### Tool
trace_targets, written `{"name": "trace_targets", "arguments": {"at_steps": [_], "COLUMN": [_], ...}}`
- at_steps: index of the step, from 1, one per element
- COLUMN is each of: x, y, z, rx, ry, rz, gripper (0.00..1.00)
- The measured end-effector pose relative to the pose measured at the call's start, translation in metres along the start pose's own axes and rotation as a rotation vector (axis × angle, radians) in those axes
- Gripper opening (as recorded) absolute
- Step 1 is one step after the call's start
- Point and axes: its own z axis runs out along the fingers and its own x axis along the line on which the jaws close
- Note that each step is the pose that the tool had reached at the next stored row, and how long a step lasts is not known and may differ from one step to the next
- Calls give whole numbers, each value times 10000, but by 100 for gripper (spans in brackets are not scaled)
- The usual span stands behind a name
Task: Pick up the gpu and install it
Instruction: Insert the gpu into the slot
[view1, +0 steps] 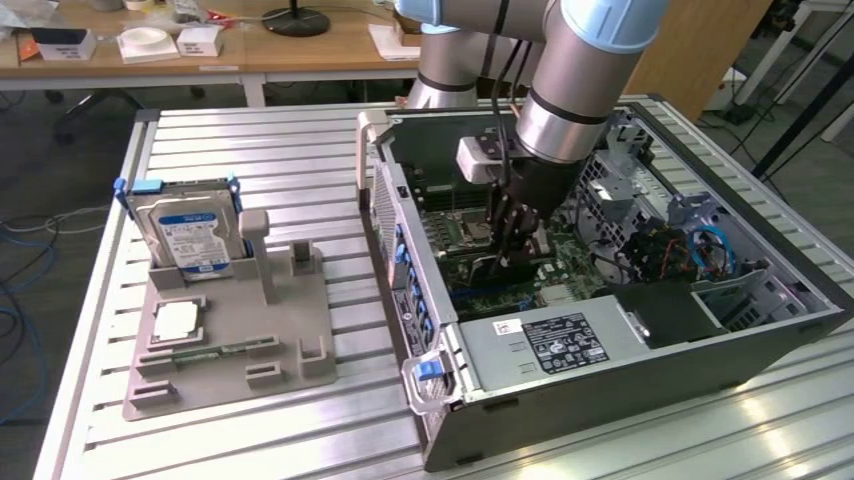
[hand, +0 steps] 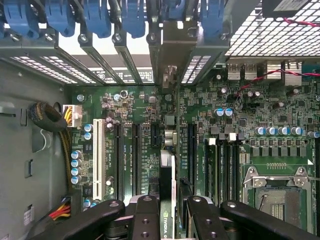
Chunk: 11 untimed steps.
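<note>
Jaws (hand: 167, 212) clamped on the gpu (hand: 166, 175) hold it edge-on inside the computer case (view1: 641, 390), just above the motherboard's slots (hand: 136, 150), where a slight tilt or offset could jam its edge or bracket.

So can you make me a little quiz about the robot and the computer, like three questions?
1. True or false: the gripper holds the gpu edge-on above the motherboard.
2. What stands in the grey holder on the table? A) a mug B) a hard drive C) a keyboard
3. What colour are the clips along the computer case's slot openings?

Key: 1 true; 2 B; 3 blue.
</note>
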Motion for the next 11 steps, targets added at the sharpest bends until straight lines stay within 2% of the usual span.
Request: {"name": "trace_targets", "arguments": {"at_steps": [8, 11], "x": [-2, -1], "y": [1, 4], "z": [-28, -47], "rx": [10, 2], "ry": [-16, -4], "rz": [-2, -1], "gripper": [26, 26]}}
